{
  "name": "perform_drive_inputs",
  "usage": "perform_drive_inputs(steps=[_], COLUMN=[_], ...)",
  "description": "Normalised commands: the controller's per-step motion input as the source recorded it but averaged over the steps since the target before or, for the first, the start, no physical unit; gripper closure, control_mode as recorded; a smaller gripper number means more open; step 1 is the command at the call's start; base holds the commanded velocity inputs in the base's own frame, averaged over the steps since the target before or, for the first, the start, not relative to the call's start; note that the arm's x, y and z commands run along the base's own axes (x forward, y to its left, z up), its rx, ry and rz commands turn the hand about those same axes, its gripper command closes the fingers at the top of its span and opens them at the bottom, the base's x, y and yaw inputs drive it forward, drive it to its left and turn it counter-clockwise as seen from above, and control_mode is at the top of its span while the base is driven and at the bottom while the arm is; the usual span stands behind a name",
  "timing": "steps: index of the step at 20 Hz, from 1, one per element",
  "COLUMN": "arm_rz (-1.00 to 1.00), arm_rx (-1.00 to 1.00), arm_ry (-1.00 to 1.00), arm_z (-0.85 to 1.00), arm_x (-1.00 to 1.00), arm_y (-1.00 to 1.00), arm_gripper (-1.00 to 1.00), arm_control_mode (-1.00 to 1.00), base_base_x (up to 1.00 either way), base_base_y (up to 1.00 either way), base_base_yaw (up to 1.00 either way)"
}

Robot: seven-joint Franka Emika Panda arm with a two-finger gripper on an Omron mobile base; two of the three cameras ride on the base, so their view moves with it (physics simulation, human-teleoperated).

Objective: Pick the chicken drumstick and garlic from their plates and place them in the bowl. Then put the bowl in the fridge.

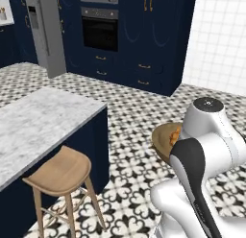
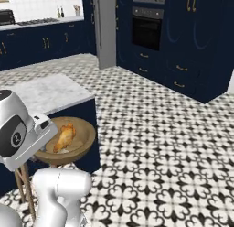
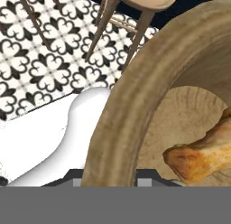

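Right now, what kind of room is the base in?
A home kitchen, rendered. A built-in oven sits in navy cabinets, a steel fridge stands beside them, and a marble-topped island has a wooden stool by it.

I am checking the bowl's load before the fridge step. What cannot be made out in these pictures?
- Garlic: not fully visible in the bowl; right base view shows just a bit of it by the chicken drumstick, the arm hides part of the inside.
- Tool: hand view, the bowl's rim hides the grip.
- Fridge: left base view, top cut off.
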Motion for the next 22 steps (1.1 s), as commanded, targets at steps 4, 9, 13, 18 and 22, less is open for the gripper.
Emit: perform_drive_inputs(steps=[4, 9, 13, 18, 22], arm_rz=[0.0, 0.0, 0.0, 0.0, 0.0], arm_rx=[0.0, 0.0, 0.0, 0.0, 0.0], arm_ry=[0.0, 0.0, 0.0, 0.0, 0.0], arm_z=[0.0, 0.0, 0.0, 0.0, 0.0], arm_x=[0.0, 0.0, 0.0, 0.0, 0.0], arm_y=[0.0, 0.0, 0.0, 0.0, 0.0], arm_gripper=[1.0, 1.0, 1.0, 1.0, 1.0], arm_control_mode=[1.0, 1.0, 1.0, 1.0, 1.0], base_base_x=[1.0, 1.0, 1.0, 1.0, 1.0], base_base_y=[-0.66, -0.65, -0.63, -0.63, -0.52], base_base_yaw=[0.0, 0.0, 0.0, 0.14, 0.27])
